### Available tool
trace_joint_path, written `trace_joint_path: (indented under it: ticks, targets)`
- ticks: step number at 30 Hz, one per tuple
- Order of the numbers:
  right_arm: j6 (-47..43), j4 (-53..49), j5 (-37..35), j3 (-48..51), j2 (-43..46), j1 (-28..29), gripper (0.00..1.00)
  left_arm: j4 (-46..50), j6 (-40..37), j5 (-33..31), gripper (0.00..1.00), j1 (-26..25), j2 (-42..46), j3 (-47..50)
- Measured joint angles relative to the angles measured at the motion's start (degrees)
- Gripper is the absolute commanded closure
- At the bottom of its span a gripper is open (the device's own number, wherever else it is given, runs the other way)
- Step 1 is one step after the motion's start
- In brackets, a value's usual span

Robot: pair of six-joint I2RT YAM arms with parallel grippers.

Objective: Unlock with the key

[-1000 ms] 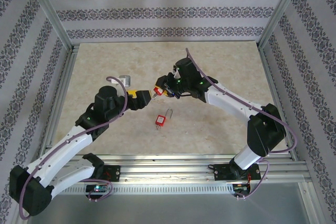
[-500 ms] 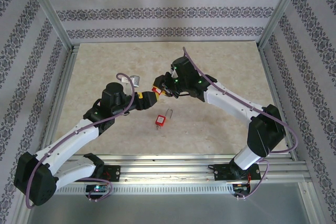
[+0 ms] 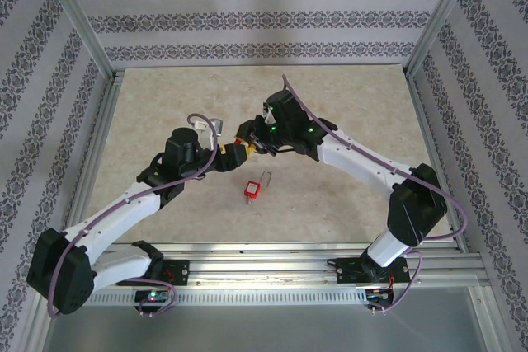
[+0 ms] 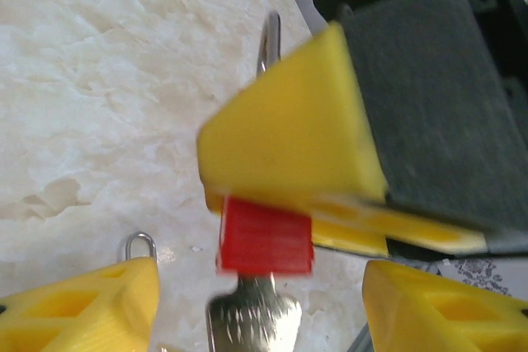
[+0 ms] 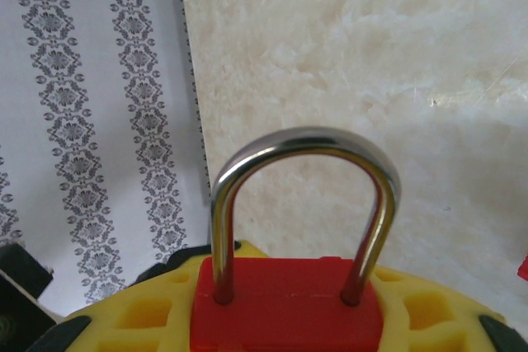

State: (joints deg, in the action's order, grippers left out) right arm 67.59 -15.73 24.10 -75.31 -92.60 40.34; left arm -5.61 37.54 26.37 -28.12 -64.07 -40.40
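A red padlock (image 5: 285, 307) is clamped in the right gripper (image 3: 247, 143). Its key (image 4: 250, 319) is flanked, untouched, by the half-open left gripper (image 3: 228, 154).

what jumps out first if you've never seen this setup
Over the middle of the table, the right gripper clamps a red padlock, steel shackle sticking out, nose to nose with the left gripper, whose jaws stand open. A second red padlock lies loose on the tabletop, just below them in the overhead view.
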Motion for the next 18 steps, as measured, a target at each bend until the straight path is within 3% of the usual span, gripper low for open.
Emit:
trace_joint_path:
  ticks: [12, 18]
  targets:
    - [1.33, 2.23, 0.66, 0.02, -0.59, 0.46, 0.96, -1.38, 0.0, 0.2, 0.68, 0.83, -1.16, 0.0]
    - [1.88, 2.69, 0.79, 0.07, -0.61, 0.44, 0.82, -1.31, -1.16, 0.15, 0.8, 0.9, -0.79, 0.0]
